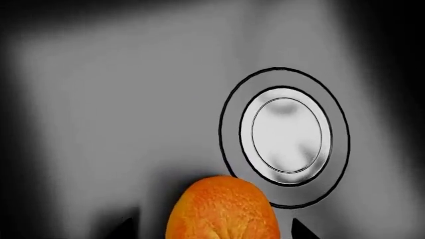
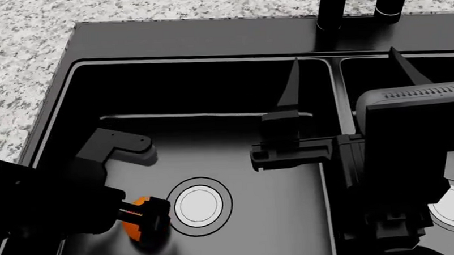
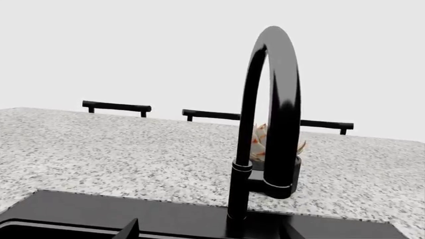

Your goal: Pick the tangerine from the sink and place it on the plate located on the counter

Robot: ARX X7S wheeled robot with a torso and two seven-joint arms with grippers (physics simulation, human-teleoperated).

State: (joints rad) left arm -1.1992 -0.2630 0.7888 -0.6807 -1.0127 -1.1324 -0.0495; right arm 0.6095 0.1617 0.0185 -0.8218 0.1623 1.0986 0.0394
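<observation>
The tangerine (image 1: 222, 211) rests on the floor of the black sink's (image 2: 194, 38) left basin, beside the round silver drain (image 1: 285, 134). My left gripper (image 1: 212, 230) is down in that basin, open. Its two fingertips stand on either side of the fruit with a gap on each side. In the head view the tangerine (image 2: 134, 213) peeks out from behind the left gripper (image 2: 139, 217). My right gripper (image 2: 344, 55) hangs open above the divider between the basins, holding nothing. The plate is out of view. The speckled counter (image 2: 28, 55) surrounds the sink.
The black faucet (image 3: 272, 99) rises at the sink's back rim, straight ahead of the right gripper (image 3: 212, 231). A small potted plant (image 3: 260, 144) stands behind the faucet. The right basin has its own drain (image 2: 453, 207). Black handles (image 3: 116, 106) line the far counter edge.
</observation>
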